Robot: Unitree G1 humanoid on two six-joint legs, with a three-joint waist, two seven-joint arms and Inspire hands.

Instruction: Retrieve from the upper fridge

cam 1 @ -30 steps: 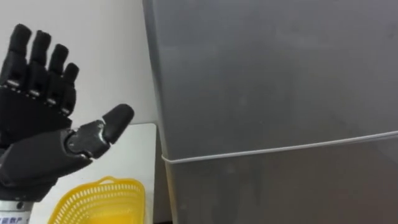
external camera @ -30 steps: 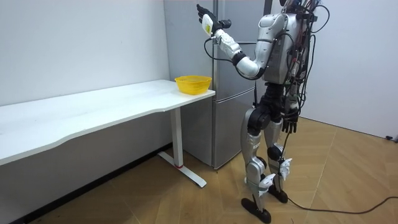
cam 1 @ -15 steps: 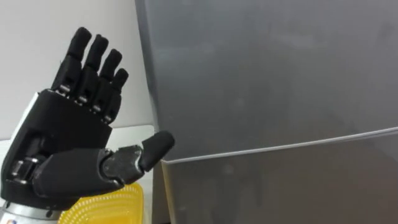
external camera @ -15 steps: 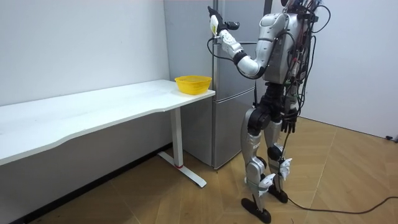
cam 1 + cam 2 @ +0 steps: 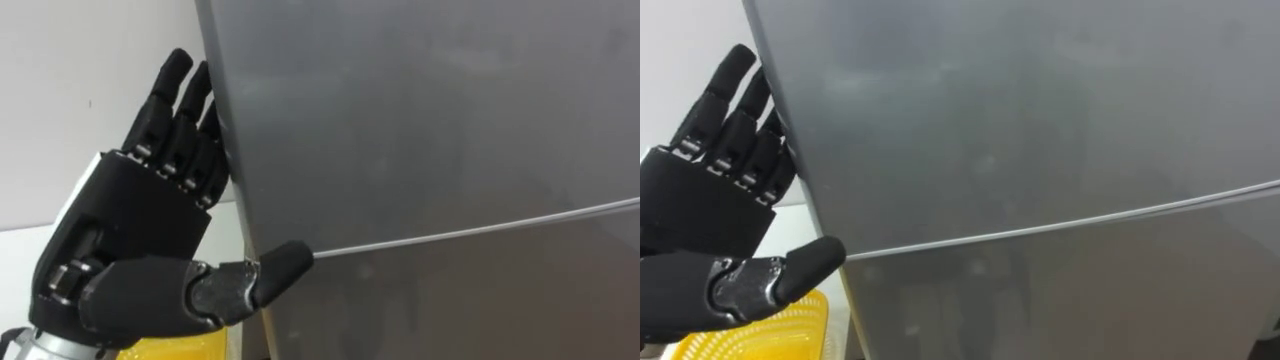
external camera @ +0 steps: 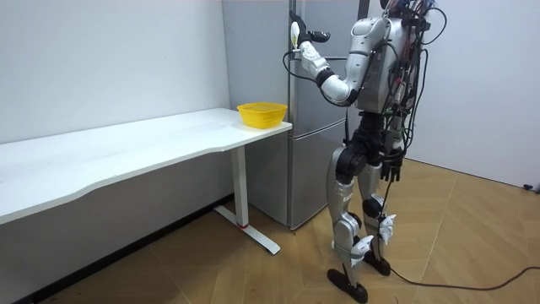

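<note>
Your left hand (image 5: 130,250) is up at the left edge of the fridge's upper door (image 5: 420,110). Its fingers (image 5: 185,120) are straight and lie along that edge, and the thumb (image 5: 270,275) pokes across the front right at the seam (image 5: 480,232) above the lower door (image 5: 460,300). It's grasping nothing, and I can't tell if the fingertips are behind the edge or just beside it. The upper door is shut, so the item you're after is hidden, presumably inside. The right hand (image 6: 390,171) hangs by the hip in the room view. Risks, my read: if you pull with the fingers uncurled, they slide off the edge. With the thumb at the seam, you may drag the lower door or pinch the thumb. If the hand slips and drops, it lands on the yellow basket (image 6: 261,112) at the table (image 6: 152,143) corner beside the fridge. You're standing close, so the swinging door could hit your forearm. There's no readable brand, label or writing on the door front.
</note>
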